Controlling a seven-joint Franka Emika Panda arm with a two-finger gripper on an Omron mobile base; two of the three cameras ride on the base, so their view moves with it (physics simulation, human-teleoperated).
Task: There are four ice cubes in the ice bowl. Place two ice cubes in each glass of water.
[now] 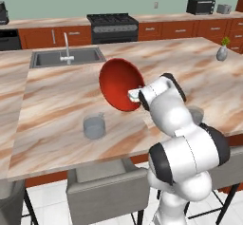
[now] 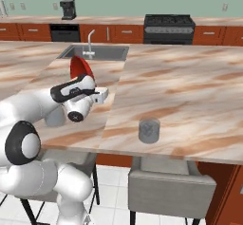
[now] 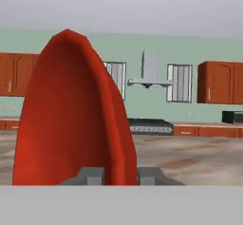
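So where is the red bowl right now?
The red bowl is up off the counter, tipped on its side in the gripper, above the glass and in front of the sink.

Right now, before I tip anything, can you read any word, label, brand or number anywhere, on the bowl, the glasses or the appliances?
None can be read.
ice bowl: plain glossy red, no marking; it is held tilted on edge in the gripper.
glass of water and the other glass: plain grey, no print.
microwave, stove, coffee maker: any panel text is too small and blurred to read.
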